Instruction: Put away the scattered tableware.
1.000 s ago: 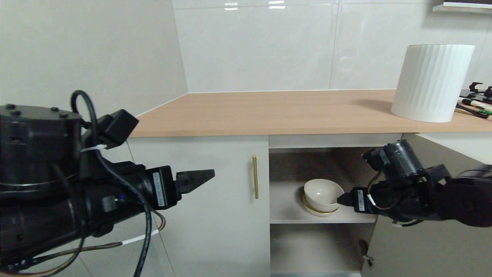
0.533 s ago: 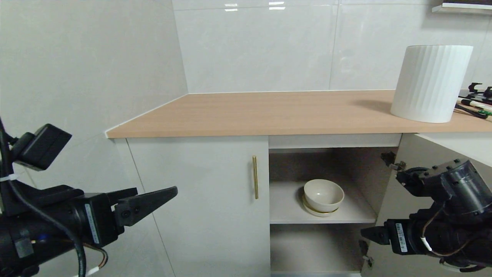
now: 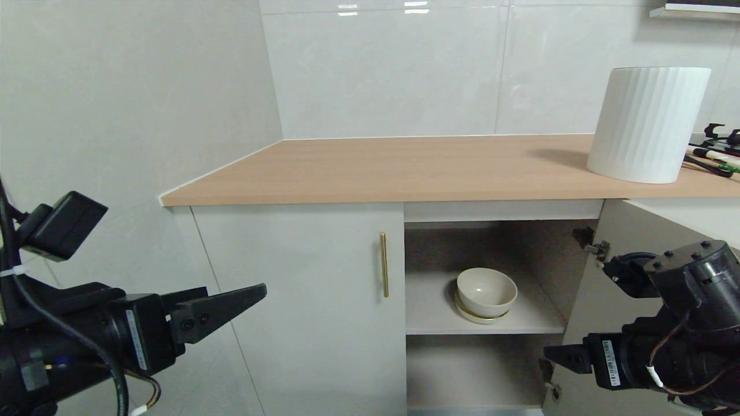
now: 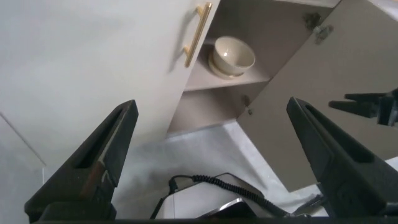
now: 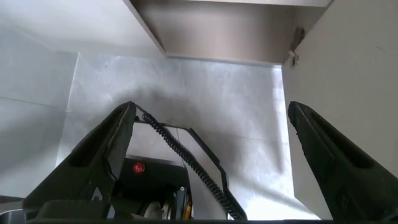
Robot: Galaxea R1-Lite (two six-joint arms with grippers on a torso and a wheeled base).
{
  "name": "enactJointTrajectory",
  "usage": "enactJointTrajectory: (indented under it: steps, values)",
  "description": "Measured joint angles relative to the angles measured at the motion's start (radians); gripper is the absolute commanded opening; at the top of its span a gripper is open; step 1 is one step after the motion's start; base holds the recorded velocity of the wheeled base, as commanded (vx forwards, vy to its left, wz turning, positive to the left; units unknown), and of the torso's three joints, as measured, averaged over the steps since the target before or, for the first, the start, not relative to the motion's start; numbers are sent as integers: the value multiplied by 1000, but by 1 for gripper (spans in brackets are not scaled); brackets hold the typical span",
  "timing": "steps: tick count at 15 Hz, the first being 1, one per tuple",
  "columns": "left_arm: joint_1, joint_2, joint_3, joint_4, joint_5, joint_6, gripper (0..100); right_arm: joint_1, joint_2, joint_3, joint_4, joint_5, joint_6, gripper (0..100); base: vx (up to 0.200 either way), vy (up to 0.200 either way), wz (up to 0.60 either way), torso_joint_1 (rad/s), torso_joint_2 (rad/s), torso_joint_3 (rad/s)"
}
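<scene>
Bowl (image 3: 487, 290) is in the cabinet (image 3: 497, 211) — upright on a plate (image 3: 478, 317), on the upper shelf (image 3: 428, 315) of the right-hand compartment. The plate's rim just peeks out beneath it, and the pair sits toward the middle of the shelf, apart from the side walls. Right door (image 3: 581, 306) stands wide open; left door (image 3: 300, 300) is shut, its brass handle (image 3: 383, 264) vertical beside the opening.

Left gripper (image 3: 257, 290) hangs low and well to the left, out in front of the wall tiles beside the shut door, pointing toward the cabinet. The wrist view has its fingers (image 4: 99, 155) spread wide, nothing between them, with bowl and handle in sight beyond.

Right gripper (image 3: 549, 353) sits low on the right, just in front of the open door's lower edge, below shelf level and well apart from the bowl. Fingers (image 5: 99, 155) spread wide too — holding nothing, floor tiles beneath.

Up top, the counter (image 3: 404, 167) carries a ribbed white canister (image 3: 650, 124) at its right end, with a few pens (image 3: 714, 155) just beyond.
</scene>
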Motion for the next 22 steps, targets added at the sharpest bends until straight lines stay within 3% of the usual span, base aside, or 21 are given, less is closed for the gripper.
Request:
enactJointTrajectory:
  steps: [15,22]
  values:
    - [-3,26,0,0,-16,0,100,1,-14,16,4,-2,-1,100,-200,0,0,2,3,3]
    - [-14,26,9,-1,-20,6,100,0,-110,39,26,-14,-3,100,0,0,0,0,0,0]
